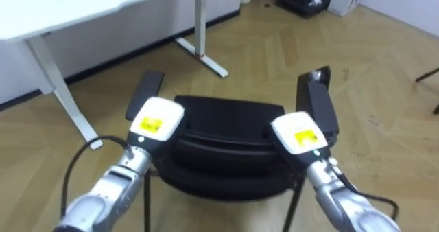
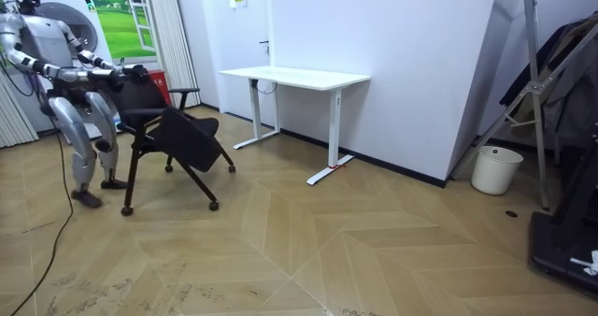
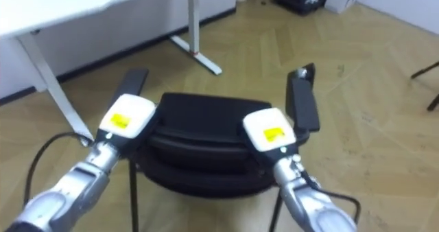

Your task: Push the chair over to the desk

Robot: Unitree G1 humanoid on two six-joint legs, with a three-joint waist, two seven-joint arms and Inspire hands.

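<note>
Facing one white desk (image 1: pixel 103 5): one black chair (image 1: pixel 230 115), its back toward the robot. Left robot hand (image 1: pixel 156 122), right robot hand (image 1: pixel 300 132) at chair back; grip cannot be told.

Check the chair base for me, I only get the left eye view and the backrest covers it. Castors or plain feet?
Observer: Room view shows the chair standing on what look like small castors.
Operator: Seat level?
Observer: Yes, the seat is about level.
Operator: Anything past the desk?
Observer: A white bucket by the wall, on the room view's right.
</note>
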